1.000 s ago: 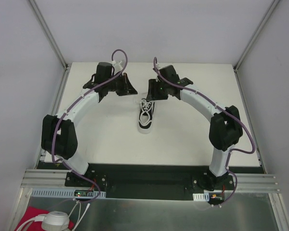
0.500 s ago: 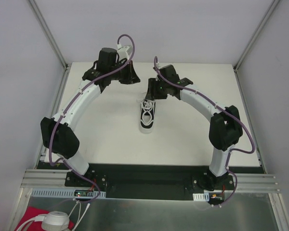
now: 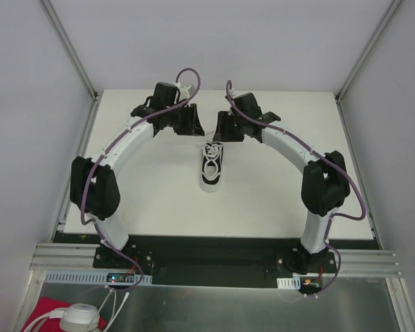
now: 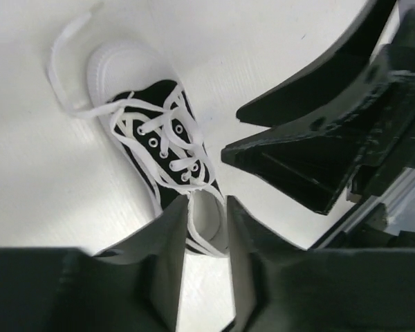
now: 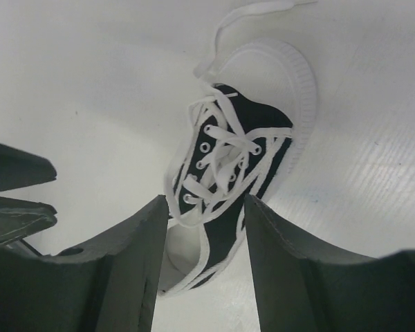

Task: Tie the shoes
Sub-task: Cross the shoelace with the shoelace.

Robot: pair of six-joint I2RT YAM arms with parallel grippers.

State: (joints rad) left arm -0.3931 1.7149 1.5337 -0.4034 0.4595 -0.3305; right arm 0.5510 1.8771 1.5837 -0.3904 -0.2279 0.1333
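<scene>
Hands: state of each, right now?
Left hand: narrowly open, nothing clearly gripped.
Right hand: open, holding nothing.

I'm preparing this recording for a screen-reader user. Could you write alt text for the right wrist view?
A small black sneaker with a white sole and loose white laces lies on a white table. It is seen from above between the dark fingers of the open right pincer, which frame its heel end.

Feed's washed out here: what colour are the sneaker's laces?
White laces on a black sneaker; right wrist view shows them best.
</scene>
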